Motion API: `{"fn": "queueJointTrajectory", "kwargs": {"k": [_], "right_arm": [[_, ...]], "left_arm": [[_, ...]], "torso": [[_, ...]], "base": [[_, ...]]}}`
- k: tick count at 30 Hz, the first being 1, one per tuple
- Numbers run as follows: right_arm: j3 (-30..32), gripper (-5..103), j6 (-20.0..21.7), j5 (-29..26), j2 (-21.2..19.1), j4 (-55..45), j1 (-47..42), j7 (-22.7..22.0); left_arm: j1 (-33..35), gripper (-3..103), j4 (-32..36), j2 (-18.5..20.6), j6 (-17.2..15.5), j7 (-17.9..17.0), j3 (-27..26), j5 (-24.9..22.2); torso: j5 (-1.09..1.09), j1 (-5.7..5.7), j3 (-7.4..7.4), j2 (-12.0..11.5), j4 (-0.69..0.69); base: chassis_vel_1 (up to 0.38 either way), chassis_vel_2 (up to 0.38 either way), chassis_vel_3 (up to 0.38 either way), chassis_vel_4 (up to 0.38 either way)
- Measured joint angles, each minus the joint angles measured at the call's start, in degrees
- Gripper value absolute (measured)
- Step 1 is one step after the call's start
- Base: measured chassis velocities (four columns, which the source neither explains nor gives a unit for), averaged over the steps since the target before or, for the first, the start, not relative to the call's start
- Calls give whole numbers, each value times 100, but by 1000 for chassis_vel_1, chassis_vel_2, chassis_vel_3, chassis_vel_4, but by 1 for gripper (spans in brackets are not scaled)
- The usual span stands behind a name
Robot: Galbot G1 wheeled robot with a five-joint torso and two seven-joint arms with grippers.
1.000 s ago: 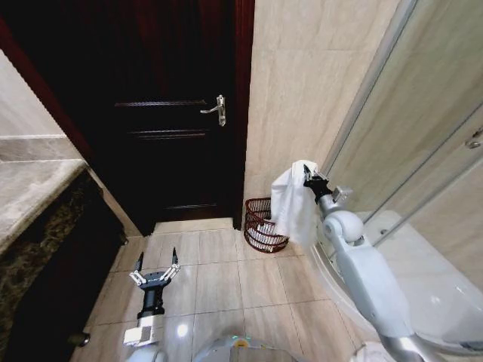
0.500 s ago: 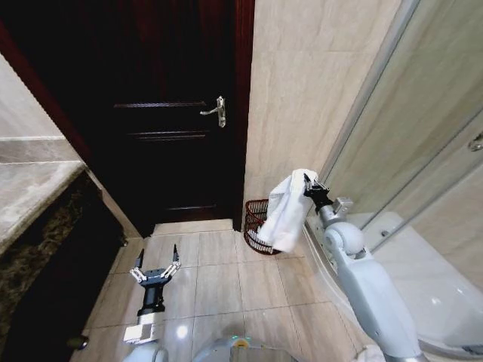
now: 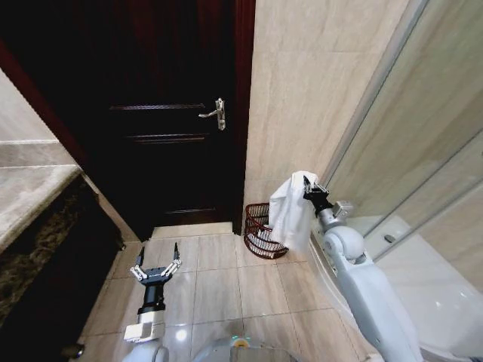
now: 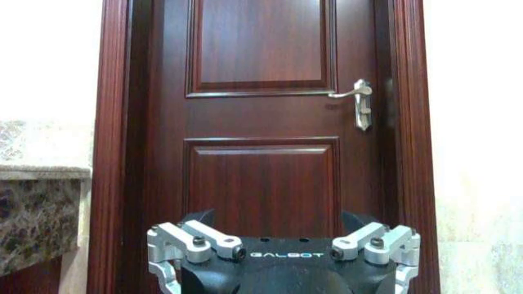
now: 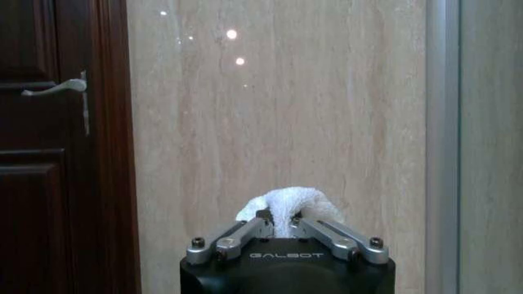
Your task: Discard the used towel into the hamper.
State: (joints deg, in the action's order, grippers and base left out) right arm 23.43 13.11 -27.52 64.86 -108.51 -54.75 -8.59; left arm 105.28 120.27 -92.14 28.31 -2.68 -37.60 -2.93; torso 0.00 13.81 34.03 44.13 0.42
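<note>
Right hand [image 3: 307, 185] raised beside the tiled wall, fingers pinched shut on the top fold of the white towel [image 3: 290, 211]. In the right wrist view the two fingers converge on a bunched knob of towel [image 5: 288, 208], the wall close ahead and the door handle [image 5: 57, 87] off to one side.

The towel hangs long axis vertical from that pinch, its lower edge dangling in front of the hamper [image 3: 261, 231] as the head camera sees it. The hamper, a dark reddish wire-weave basket, stands on the tiled floor [image 3: 219, 279] in the corner where the wall meets the dark wooden door [image 3: 162, 136], mouth upward.

Key relation: the hamper lies below the right hand and slightly toward the robot's left. Whether the towel's tail sits over the basket mouth or just short of it cannot be told from this angle. Judged: transport nearly done, release not yet made; a small shift over the rim looks needed.

Left hand [image 3: 155, 270] parked low over the floor, well apart from the hamper, fingers spread and empty, facing the door. Right arm is plainly the nearer.
</note>
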Motion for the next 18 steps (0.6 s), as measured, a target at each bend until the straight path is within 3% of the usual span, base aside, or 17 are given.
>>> {"fn": "queueJointTrajectory", "kwargs": {"k": [18], "right_arm": [[-48,5,0,-17,-39,144,278,-26]], "left_arm": [[-1,100,41,0,9,-5,24,12]], "torso": [[0,2,3,5,-1]], "base": [[-56,66,55,-62]]}}
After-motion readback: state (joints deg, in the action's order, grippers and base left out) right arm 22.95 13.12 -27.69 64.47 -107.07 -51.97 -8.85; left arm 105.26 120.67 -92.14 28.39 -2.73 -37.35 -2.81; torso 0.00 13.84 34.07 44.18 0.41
